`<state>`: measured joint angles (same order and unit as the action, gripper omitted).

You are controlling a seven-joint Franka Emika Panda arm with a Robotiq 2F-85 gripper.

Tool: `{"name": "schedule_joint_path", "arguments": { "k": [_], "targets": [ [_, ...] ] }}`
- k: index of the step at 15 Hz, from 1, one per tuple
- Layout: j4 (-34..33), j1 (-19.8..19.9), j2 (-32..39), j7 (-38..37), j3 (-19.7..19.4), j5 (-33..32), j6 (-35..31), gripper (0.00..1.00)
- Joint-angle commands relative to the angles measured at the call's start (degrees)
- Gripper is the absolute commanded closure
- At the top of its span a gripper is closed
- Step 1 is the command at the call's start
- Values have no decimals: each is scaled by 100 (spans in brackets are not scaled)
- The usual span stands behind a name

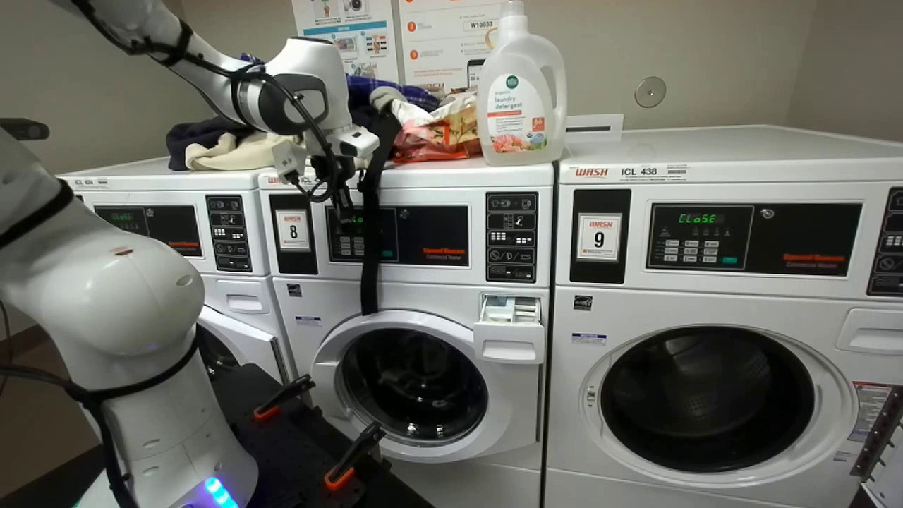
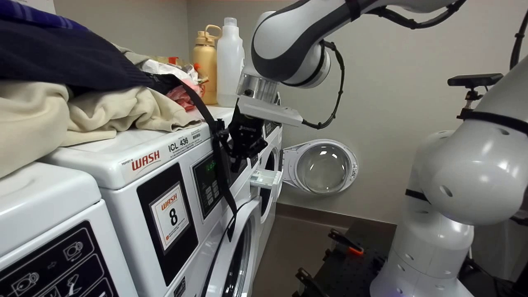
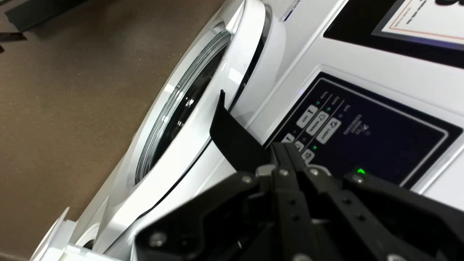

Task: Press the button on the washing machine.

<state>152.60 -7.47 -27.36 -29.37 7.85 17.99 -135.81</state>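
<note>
The white washing machine with the "8" sticker (image 1: 293, 230) has a round porthole door (image 1: 416, 388), which stands slightly ajar. Its dark control panel (image 1: 434, 236) has green display lights and white-labelled buttons. In the wrist view the LIGHT button (image 3: 329, 131) and several others show on the panel; my fingers hide the lower ones. My gripper (image 3: 288, 148) is shut, with nothing visible between its fingertips. It points down in front of the panel's left part, in the first exterior view (image 1: 343, 212) (image 2: 237, 163). I cannot tell whether it touches the panel.
A black strap (image 1: 370, 271) hangs over the panel beside my fingers. The detergent drawer (image 1: 509, 339) is pulled out. A detergent bottle (image 1: 520, 106) and clothes (image 2: 103, 107) lie on top. The "9" machine (image 1: 705, 303) stands alongside. Another porthole door (image 2: 321, 167) stands open.
</note>
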Motion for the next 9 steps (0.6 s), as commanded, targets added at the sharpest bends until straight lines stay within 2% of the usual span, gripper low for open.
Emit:
{"name": "schedule_joint_path", "arguments": {
  "k": [1, 9],
  "targets": [
    [-141, -28, -303, 292, -30, 174, 551, 100],
    [-149, -58, -464, 463, 15, 200, 649, 100]
  ]
}}
